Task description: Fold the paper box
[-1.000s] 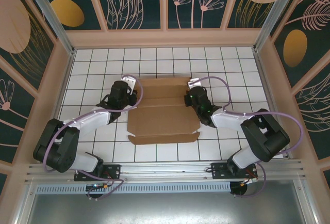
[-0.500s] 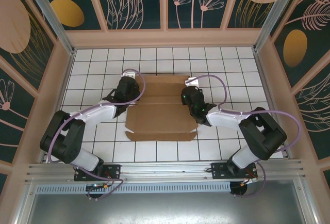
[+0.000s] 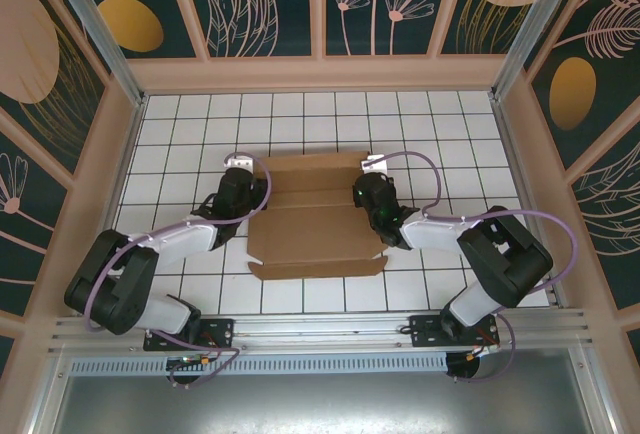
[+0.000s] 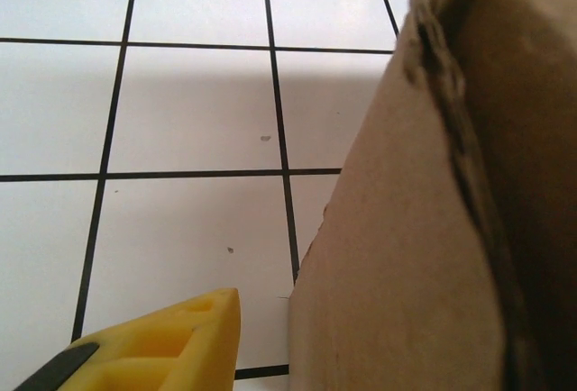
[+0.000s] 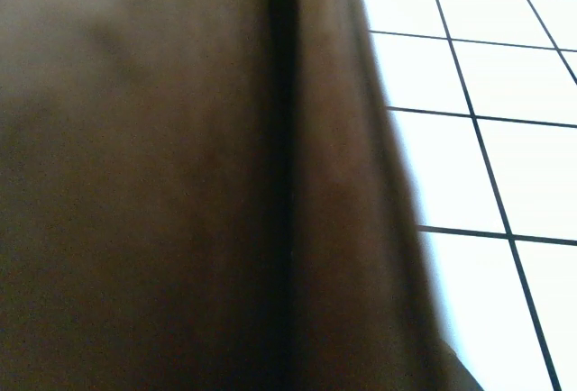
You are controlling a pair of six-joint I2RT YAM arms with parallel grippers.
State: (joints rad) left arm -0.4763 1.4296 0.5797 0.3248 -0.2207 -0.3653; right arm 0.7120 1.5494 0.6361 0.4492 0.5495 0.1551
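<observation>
The paper box (image 3: 315,219) lies in the middle of the tiled floor, a brown die-cut cardboard sheet with its side flaps partly raised. My left gripper (image 3: 244,194) is at the box's left edge. In the left wrist view one yellow finger (image 4: 158,346) stands a small gap away from the raised cardboard flap (image 4: 433,229), so the jaws are open; the other finger is hidden behind the flap. My right gripper (image 3: 372,194) sits at the box's right edge, shut on the flap, and dark creased cardboard (image 5: 180,184) presses close against its camera.
White tiled floor (image 3: 180,124) surrounds the box, with wooden walls (image 3: 320,74) at the back and both sides. The arm bases stand on a metal rail (image 3: 320,329) along the near edge. Bare tiles (image 5: 487,76) show to the right of the flap.
The left gripper's jaws have parted from the left flap and the gripper has drawn back slightly toward me. The box has shifted a little nearer. The right gripper stays shut at the right edge.
</observation>
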